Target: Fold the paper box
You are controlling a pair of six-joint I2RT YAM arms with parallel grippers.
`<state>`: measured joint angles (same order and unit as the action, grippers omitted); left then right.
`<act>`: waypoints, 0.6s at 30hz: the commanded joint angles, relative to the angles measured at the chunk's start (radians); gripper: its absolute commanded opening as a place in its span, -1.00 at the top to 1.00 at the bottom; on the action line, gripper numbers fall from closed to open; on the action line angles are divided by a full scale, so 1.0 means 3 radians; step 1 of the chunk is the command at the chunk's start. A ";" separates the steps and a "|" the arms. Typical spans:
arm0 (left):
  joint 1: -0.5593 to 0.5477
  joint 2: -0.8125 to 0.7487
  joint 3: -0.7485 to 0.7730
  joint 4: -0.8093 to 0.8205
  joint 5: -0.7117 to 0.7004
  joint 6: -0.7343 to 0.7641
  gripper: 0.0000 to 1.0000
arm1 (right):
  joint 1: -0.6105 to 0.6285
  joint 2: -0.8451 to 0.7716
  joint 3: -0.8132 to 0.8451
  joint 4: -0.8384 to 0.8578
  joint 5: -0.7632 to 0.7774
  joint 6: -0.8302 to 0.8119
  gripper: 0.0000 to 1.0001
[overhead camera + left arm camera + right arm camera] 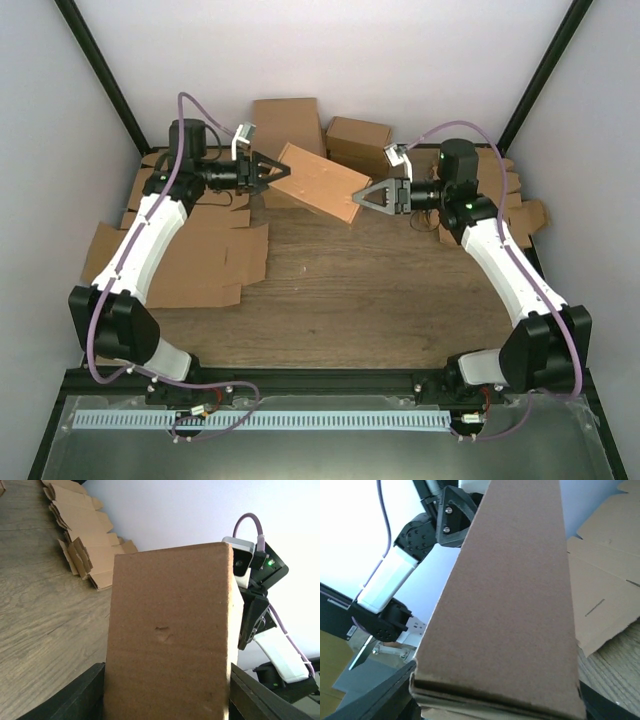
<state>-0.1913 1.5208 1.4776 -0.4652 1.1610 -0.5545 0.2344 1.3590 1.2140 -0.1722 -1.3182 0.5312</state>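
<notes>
Seen from above, the paper box (320, 182) is up in the air over the back part of the wooden surface (340, 290). It is tilted, so its left end sits higher in the picture than its right end. The left fingers (275, 173) are at its left end and the right fingers (362, 198) are at its right end, so the box hangs between the two arms. Flat cardboard sheets (190, 255) lie on the surface under the left arm. More flat sheets (515, 205) lie by the right arm, and brown folded boxes (300, 120) sit at the back by the wall. In the left wrist view the box fills the middle as a plain brown face with a small dent in it. One dark finger shows at each bottom corner and the box sits right between them, touching both. So the left fingers are part way closed and have hold of the box. Past the box you can see the other arm's small camera (241, 555). In the right wrist view the box runs up the picture as a long brown side, and its near end shows folded layers of card. A dark finger shows at each bottom corner with that end between them, but the right fingers are opening and letting go of it. A white arm (387, 585) shows past the box on the left.
</notes>
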 commanded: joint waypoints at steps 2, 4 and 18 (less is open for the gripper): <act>-0.0007 -0.0290 -0.0308 0.0565 -0.0197 -0.0673 0.13 | 0.0030 -0.0252 -0.0295 0.0477 0.0501 0.0490 -0.36; -0.0010 -0.0373 -0.0389 0.0686 -0.0306 -0.0839 0.13 | 0.0027 -0.0338 -0.0371 0.0570 0.0634 0.0569 -0.54; -0.0091 -0.0737 -0.0815 0.1258 -0.0725 -0.1613 0.10 | 0.0281 -0.0701 -0.0796 0.1300 0.1373 0.1450 -0.99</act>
<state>-0.2070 1.3197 1.2465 -0.1539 0.9695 -0.9787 0.3004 1.1721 0.9936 0.1047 -0.9989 0.8433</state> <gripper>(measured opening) 0.557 0.997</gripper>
